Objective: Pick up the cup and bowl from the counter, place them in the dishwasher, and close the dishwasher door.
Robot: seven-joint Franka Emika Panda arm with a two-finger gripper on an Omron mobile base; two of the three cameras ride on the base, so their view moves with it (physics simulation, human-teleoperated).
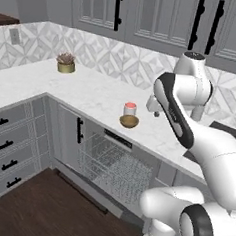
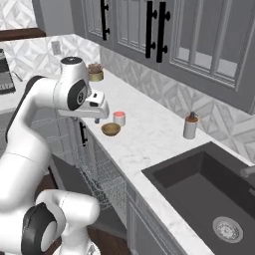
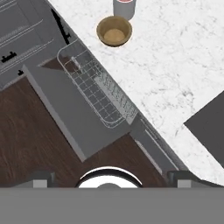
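End effector [image 2: 97, 118] spread wide and empty, poised above the white marble counter [image 2: 149, 134] near its front edge. Just beyond, tan wooden bowl [image 2: 110, 129] and red-topped white cup [image 2: 119, 118], touching, ungrasped. Below, grey dishwasher door [image 3: 74, 113] dropped open, wire rack [image 3: 98, 94] bare. Nothing loaded yet.

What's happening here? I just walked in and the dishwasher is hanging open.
The robot arm is opening it further. Its gripper hangs above the counter edge with jaws open, holding nothing. The cup and bowl sit side by side on the counter. The dishwasher door is down, rack pulled out.
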